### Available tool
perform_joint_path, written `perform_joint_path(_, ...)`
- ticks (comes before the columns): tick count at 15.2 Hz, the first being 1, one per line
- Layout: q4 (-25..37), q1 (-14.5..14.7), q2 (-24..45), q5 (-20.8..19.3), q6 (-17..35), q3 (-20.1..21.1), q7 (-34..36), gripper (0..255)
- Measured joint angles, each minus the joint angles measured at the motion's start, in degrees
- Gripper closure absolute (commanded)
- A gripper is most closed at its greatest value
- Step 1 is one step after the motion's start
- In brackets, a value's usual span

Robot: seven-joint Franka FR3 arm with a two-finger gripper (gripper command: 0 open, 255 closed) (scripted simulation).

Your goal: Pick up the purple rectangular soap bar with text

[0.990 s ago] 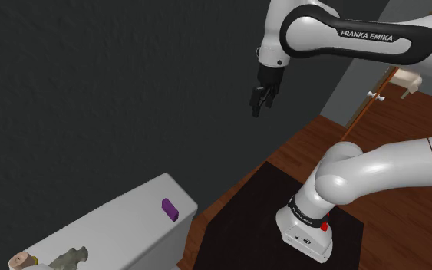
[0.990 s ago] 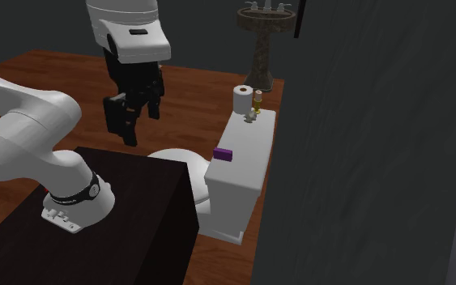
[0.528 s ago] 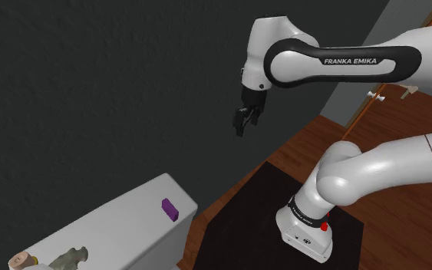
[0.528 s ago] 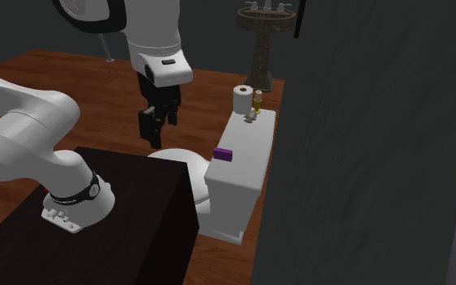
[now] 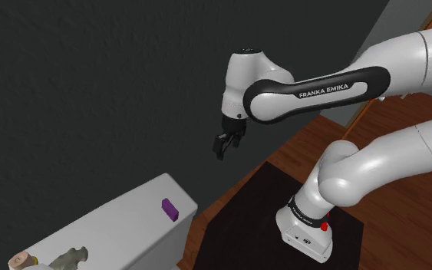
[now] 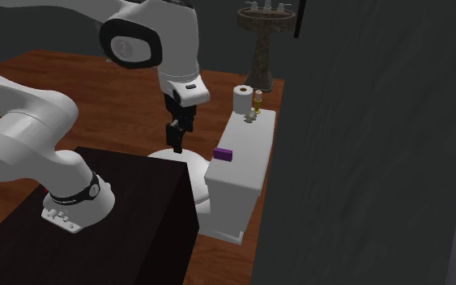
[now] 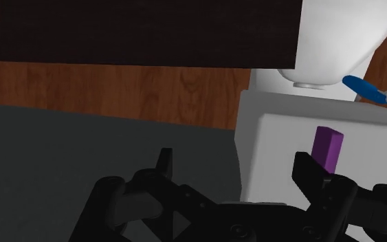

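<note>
My black gripper (image 5: 221,147) hangs open and empty up beside the white toilet tank (image 5: 122,218); the purple rectangular soap bar (image 5: 169,208) sits atop it.

Only thing I'm actually reading here is "FRANKA EMIKA" in white capitals. It's sitting on the dark band (image 5: 325,90) running along the white arm (image 5: 406,57) in the shoulder view. The arm's base (image 5: 308,230) is showing a few tiny dark marks on its front, but they're too small to make out. The purple soap bar (image 7: 326,148) is looking like plain purple in the wrist view, nothing I can read on it.
</note>
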Motion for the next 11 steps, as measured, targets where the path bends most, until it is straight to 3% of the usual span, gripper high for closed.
perform_joint_path(6, -1.2, 2.1, 10.4, 2.3, 13.0, 6.3, 6.1, 0)
perform_joint_path(11, 1.0, 2.1, 22.0, -0.1, 23.3, 11.3, 12.7, 0)
